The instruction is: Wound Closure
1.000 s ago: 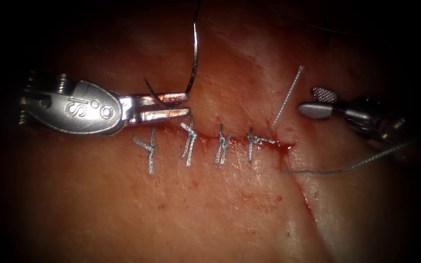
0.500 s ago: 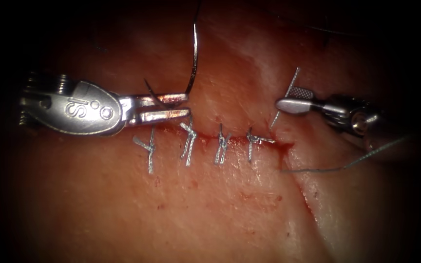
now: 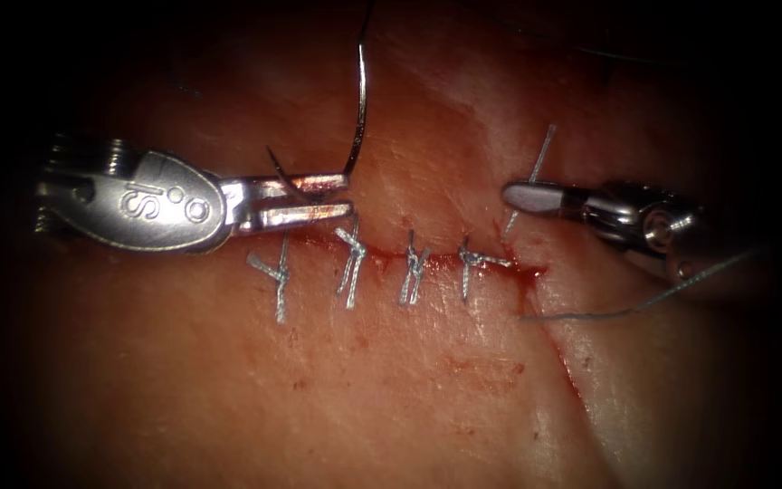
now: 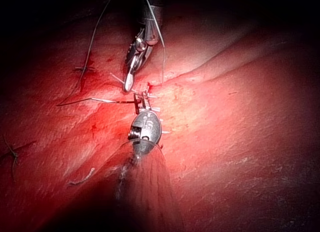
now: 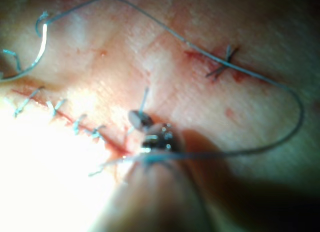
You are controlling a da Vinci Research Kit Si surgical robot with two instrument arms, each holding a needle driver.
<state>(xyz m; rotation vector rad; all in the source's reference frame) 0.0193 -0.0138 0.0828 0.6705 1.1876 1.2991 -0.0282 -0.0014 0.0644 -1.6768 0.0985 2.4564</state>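
**Both tools holding, one at each end of the stitched cut**

The tissue [image 3: 391,389] spreads across the endoscope view, its cut [image 3: 409,261] running level through the middle with four knotted stitches [image 3: 414,272] across it and red fluid [image 3: 529,272] pooled at its right end.

The left tool [image 3: 319,197] reaches in level from the left edge, its rounded silver head lying flat and its two jaws pointing right, closed on the needle [image 3: 359,100] near the lower end of its curve. The needle arcs up from the jaws to the upper middle of the frame, out of the tissue, above the left end of the cut.

The right tool [image 3: 527,196] enters from the right edge, slanting slightly down toward the right, its tip pointing left. Its jaws are closed on a short upright strand of thread [image 3: 540,154] that rises from the tissue just above the cut's right end. A longer strand [image 3: 626,311] runs from below the fluid toward the right edge.
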